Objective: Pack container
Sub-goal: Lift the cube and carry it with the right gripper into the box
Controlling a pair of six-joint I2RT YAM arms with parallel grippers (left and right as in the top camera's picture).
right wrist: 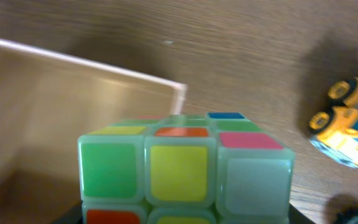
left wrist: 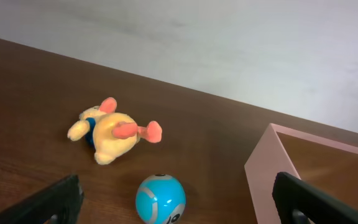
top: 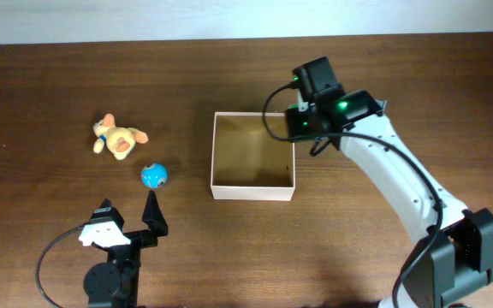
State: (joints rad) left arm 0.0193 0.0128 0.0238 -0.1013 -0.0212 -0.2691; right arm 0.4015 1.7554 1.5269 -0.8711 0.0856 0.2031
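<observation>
Holding a puzzle cube clamped, the right gripper hangs with the box corner just to its left. Next move, likely: shift left over the box, then release.

Six items in play, one of each kind
One container in the middle, one plush toy far left, one blue ball just nearer, one puzzle cube, and there, one yellow toy truck on the right, one small black object near it
</observation>
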